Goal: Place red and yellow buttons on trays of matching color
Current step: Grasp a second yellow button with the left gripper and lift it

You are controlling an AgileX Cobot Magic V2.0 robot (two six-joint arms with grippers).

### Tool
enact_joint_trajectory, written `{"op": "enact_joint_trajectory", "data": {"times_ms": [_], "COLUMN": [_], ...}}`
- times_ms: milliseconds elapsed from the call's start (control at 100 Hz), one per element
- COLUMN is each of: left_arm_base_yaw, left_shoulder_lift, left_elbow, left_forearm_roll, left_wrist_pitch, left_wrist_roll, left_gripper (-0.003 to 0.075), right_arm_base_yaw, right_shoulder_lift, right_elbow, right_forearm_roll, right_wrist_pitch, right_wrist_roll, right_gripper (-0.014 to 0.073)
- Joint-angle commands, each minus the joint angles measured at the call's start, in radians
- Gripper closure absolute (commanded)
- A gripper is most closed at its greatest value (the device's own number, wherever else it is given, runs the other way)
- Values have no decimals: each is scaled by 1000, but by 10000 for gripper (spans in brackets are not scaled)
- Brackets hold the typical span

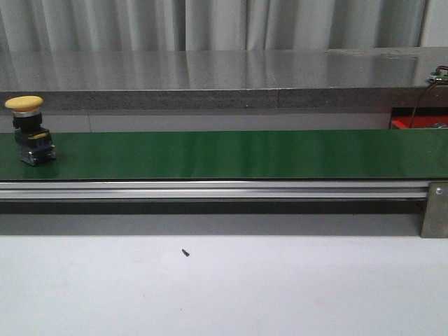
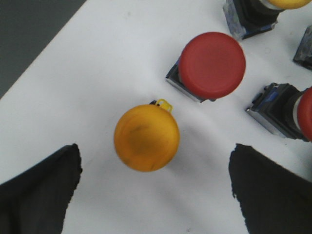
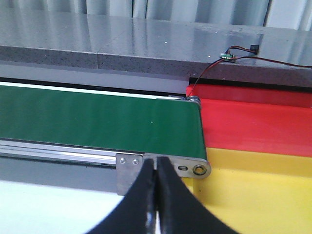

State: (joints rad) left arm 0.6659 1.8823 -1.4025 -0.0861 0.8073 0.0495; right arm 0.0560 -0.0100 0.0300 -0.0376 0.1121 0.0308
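Left wrist view puts my left gripper [image 2: 155,187] right over a yellow button [image 2: 146,137] that stands upright on a white surface [image 2: 97,73]; the two dark fingers [image 2: 39,190] are spread wide to either side of it, and I see bare white between each finger and the yellow cap, so nothing is held. Just beyond that button stands a red button [image 2: 212,64], and more buttons crowd the edge of the picture: another red-capped one [image 2: 287,113] standing upright and a yellow-capped one [image 2: 256,12] only partly in frame. None of this cluster appears in the front view, which instead gives me a second yellow button [image 1: 28,129] riding upright at the far left end of the green conveyor belt [image 1: 245,154], with the white table [image 1: 280,287] in the foreground and a tiny dark speck [image 1: 185,253] on it; neither arm shows there. From the right wrist view I get what the others lack: the belt's right end, with the red tray [image 3: 258,124] and the yellow tray [image 3: 258,190] butted up just past the roller, red farther back, yellow nearer. My right gripper [image 3: 156,195] hangs there with its fingers pressed together on nothing, tips over the belt's end bracket [image 3: 131,168].
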Motion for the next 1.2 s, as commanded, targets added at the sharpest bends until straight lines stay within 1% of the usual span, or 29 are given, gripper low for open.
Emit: {"op": "enact_joint_trajectory", "data": {"times_ms": [0, 320, 660, 940, 1010, 1190], "left_arm_base_yaw": [-13, -13, -13, -13, -13, -13], "left_shoulder_lift": [-20, 18, 75, 80, 80, 70], "left_elbow": [-49, -59, -59, -59, -59, -59], "left_forearm_roll": [1, 25, 28, 28, 28, 28], "left_wrist_pitch": [-41, -89, -95, -108, -108, -104], "left_wrist_roll": [-7, -7, -7, -7, -7, -7], "left_gripper": [122, 122, 127, 252, 305, 475], "right_arm_base_yaw": [-5, -5, -5, -5, -5, -5], "right_shoulder_lift": [-18, -18, -18, -18, -18, -18], "right_elbow": [-19, -19, -19, -19, -19, -19], "right_forearm_roll": [-9, -9, -9, -9, -9, -9], "right_wrist_pitch": [-79, -78, -78, -78, -78, -78], "right_wrist_roll": [-1, -1, -1, -1, -1, -1], "right_gripper": [661, 661, 661, 661, 661, 661]}}
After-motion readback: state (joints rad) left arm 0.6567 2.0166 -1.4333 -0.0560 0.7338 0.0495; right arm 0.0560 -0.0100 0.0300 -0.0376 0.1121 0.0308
